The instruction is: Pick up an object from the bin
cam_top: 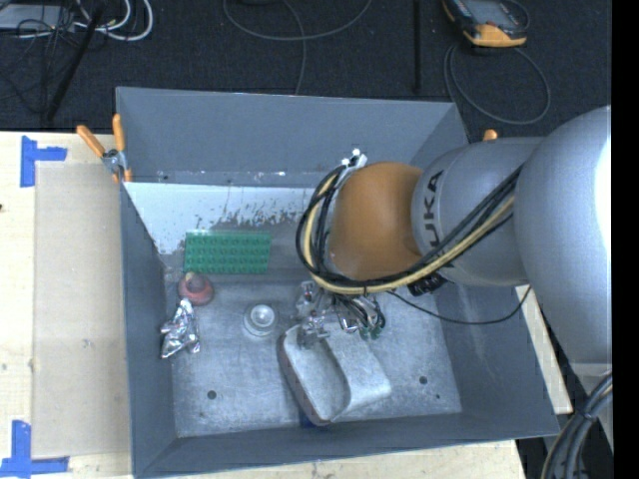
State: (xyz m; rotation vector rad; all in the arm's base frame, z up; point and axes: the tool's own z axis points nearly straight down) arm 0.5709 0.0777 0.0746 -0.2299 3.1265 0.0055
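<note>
So the pincer [324,319] is down in the middle of the bin [280,138], right at the top end of a grey pad-looking thing [344,379]. The pad runs from the pincer toward the near wall, with its long axis slanted a bit to the view's right. A small clear round cap [261,317] sits just beside the pincer on the left. Honestly can't tell if the pincer is wide or narrow. My guess is the pad's the closest grab.

Only lettering I can actually read here is the black KUKA brand name on the robot's silver arm [469,218] — it runs sideways along the casing, right beside the orange cover [374,223].
</note>
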